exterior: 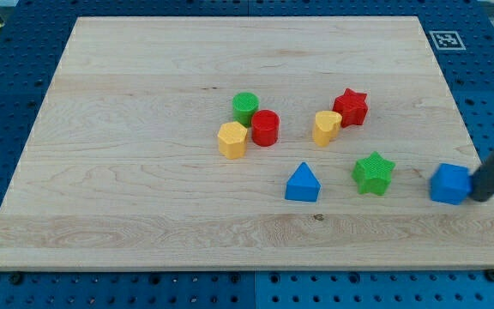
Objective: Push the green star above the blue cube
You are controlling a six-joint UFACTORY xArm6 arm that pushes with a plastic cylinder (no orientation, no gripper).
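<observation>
Blue perforated metal surrounds the pale wooden desk (144, 172), and a small black-and-white marker tag (445, 39) sits at the desk's upper right corner in the view. I have no fingers to clench or release; I end in a straight dark rod, so nothing is grasped. My tip (475, 198) rests at the view's right, touching or just beside the right face of the blue cube (449, 184), which sits near the desk's right edge.

The green star-shaped block (373, 172) lies to the left of the blue cube, apart from it and at nearly the same height in the view, only a little higher. It is not above the cube. Further left, close to the same row, sits the blue triangular block (303, 184).

Higher in the view, the red star-shaped block (350, 107) touches or nearly touches the yellow block (326, 127) at its lower left; that yellow block's exact shape I cannot make out. Towards the desk's centre, three blocks huddle together: the green cylinder (246, 108) at top, the red cylinder (265, 128) just below and right of it, and a second yellow block, roughly hexagonal (231, 140), at lower left, pressed close to both.

My rod rises from the tip to the view's upper right and leaves the frame blurred.
</observation>
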